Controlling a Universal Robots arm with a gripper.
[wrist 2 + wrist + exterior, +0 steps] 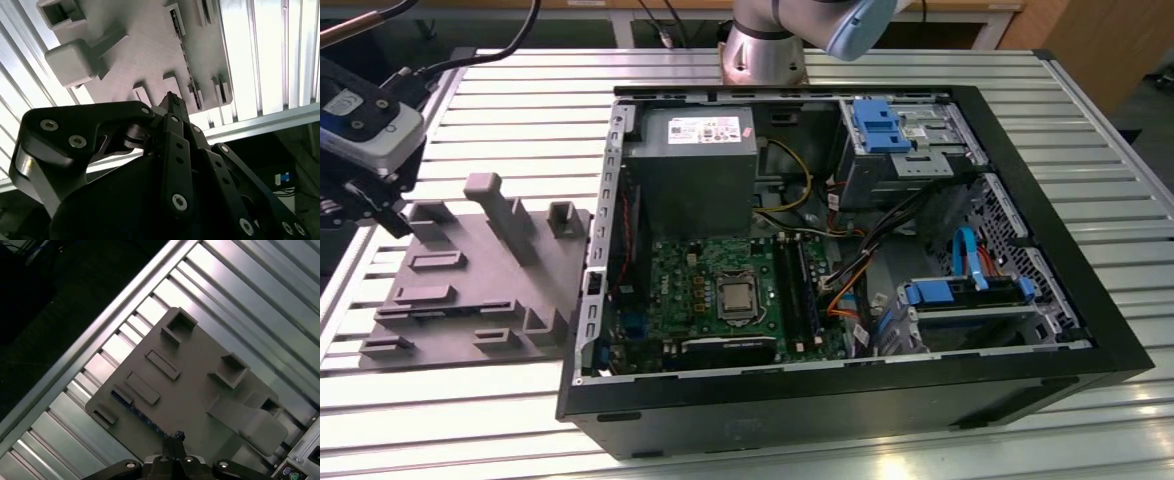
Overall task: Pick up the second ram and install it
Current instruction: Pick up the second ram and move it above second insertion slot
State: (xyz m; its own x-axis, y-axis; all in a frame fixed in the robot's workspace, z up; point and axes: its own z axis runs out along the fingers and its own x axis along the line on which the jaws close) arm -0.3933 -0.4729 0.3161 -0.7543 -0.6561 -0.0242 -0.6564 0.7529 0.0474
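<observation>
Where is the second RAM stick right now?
The second ram sits in a slot of the grey tray, which lies at the exterior view's left of the open computer case; the gripper hovers close by it.

Slatted aluminium table (1094, 130). Grey plastic tray (440, 290) with upright posts and shallow slots, lying flat toward the exterior view's left. Beside it, an open black computer case (854, 400) on its side, containing a grey power supply (694, 170), a green motherboard (680, 290) with a silver central chip (738, 295), blue drive brackets (878, 125) and bundled coloured cables (847, 280).
</observation>
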